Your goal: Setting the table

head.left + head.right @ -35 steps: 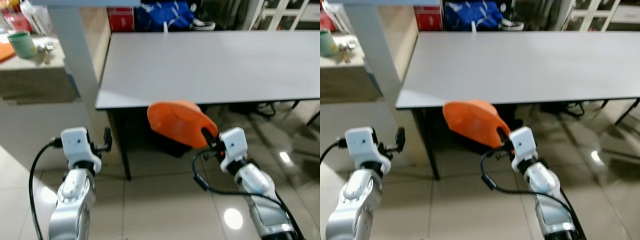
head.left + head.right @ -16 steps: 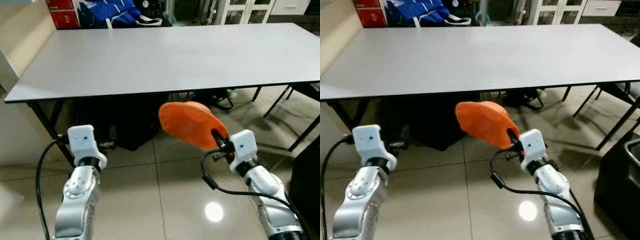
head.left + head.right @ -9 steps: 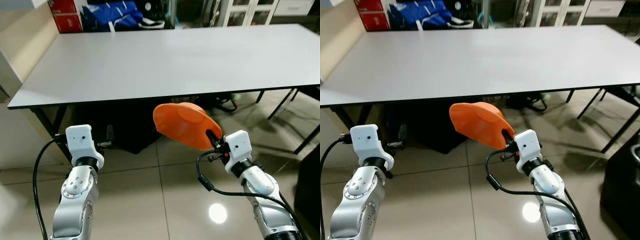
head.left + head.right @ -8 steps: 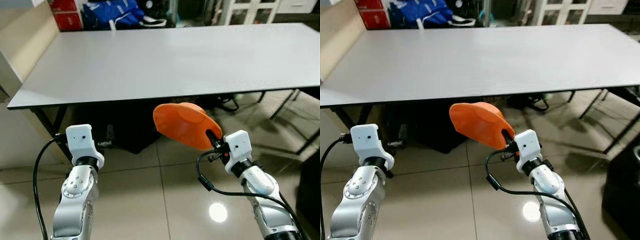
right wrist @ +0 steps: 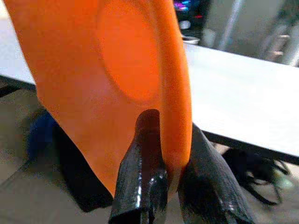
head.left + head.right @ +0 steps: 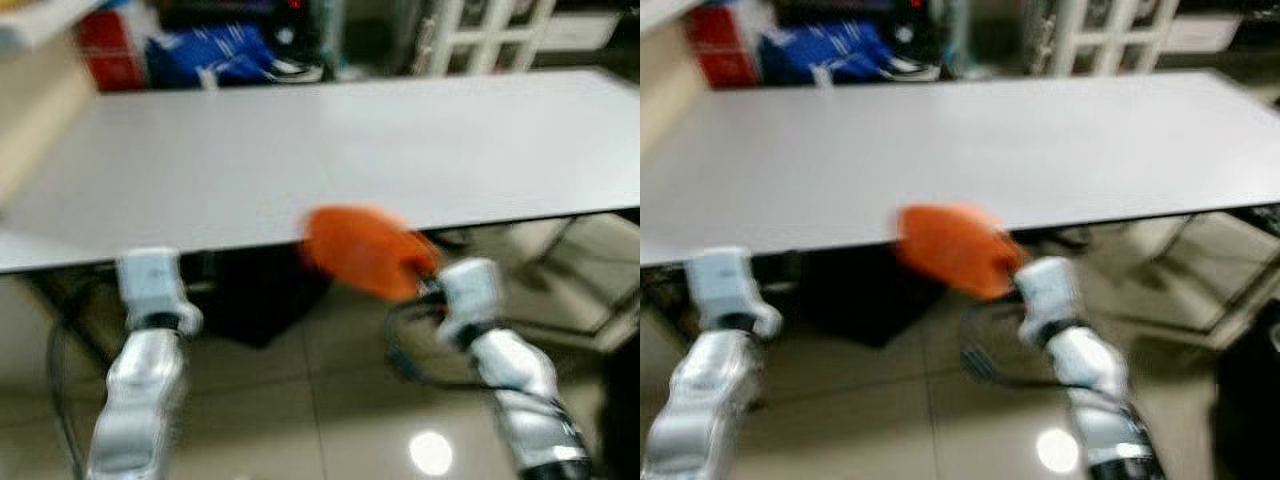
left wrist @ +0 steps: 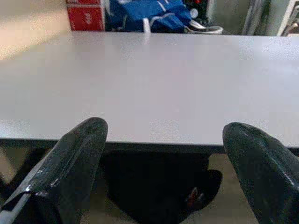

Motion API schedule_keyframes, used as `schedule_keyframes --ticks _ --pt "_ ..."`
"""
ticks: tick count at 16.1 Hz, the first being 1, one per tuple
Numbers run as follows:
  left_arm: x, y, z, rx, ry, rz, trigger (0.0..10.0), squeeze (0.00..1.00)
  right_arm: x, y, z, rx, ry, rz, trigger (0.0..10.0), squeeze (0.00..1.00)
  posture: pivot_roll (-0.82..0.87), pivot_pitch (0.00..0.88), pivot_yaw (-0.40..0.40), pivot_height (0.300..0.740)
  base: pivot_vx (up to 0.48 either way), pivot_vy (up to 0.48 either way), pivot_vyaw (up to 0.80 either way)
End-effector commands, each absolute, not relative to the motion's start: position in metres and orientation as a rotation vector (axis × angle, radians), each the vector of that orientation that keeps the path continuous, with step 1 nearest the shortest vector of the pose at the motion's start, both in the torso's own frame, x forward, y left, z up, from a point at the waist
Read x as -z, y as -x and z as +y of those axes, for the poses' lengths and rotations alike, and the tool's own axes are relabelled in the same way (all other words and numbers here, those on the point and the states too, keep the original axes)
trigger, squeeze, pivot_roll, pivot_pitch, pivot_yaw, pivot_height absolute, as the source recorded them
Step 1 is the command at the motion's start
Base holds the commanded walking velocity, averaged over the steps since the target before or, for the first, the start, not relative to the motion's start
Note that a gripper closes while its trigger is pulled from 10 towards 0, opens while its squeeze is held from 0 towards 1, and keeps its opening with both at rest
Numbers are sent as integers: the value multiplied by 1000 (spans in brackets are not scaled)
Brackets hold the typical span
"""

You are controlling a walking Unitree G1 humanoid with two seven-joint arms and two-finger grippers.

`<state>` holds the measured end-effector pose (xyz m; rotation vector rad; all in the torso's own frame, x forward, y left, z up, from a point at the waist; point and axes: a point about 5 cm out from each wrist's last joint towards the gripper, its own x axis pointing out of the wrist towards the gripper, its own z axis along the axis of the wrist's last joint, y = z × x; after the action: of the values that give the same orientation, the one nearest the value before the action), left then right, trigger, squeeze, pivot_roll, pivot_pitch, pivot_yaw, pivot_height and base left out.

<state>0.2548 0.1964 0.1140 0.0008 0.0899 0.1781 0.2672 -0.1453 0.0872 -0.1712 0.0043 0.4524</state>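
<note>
An orange plate (image 6: 360, 248) stands tilted on edge just below the near edge of the long grey table (image 6: 330, 140), with my right gripper (image 5: 170, 161) shut on its rim. The right wrist view shows the plate (image 5: 117, 79) pinched between the two black fingers (image 5: 145, 172). My left gripper (image 7: 168, 154) is held low on the left in front of the table edge, its fingers (image 7: 70, 163) spread wide open with nothing between them. The eye views are blurred by motion.
A dark bag (image 6: 250, 290) lies under the table. Blue bags (image 6: 215, 55) and a red box (image 6: 105, 45) stand beyond its far edge, and white cabinet doors (image 6: 490, 25) are at the back right. A black table leg (image 6: 555, 235) slants at the right over glossy floor tiles.
The whole picture has shifted and blurred, so the camera moved. The table edge now sits closer to the plate; both grippers keep their hold and pose.
</note>
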Motion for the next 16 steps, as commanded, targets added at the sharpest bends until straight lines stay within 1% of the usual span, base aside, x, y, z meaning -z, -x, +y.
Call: schedule_keyframes --ticks 1,8,13,14,15,16 --pt "-117 -258 188 -154 12 80 10000 1000 -97 -271 -158 -414 195 -32 0 0 -137 0 33 740 480 0 0" --pt "-118 -258 188 -167 29 70 10000 1000 -96 -271 -156 -421 196 -32 0 0 -135 0 34 740 475 0 0" --pt "-121 -262 184 -154 34 50 10000 1000 -106 -277 -151 -440 217 -71 0 0 -136 0 29 740 464 0 0" --pt "-122 -262 184 -156 27 40 10000 1000 -111 -280 -149 -443 229 -88 980 0 -137 0 30 740 0 0 0" --pt "-122 -262 183 -155 24 40 10000 1000 -122 -284 -145 -461 224 -119 10000 0 -136 0 32 740 0 0 0" --pt "-122 -262 183 -154 22 42 10000 1000 -144 -291 -136 -500 206 -186 10000 0 -138 0 33 740 0 0 0"
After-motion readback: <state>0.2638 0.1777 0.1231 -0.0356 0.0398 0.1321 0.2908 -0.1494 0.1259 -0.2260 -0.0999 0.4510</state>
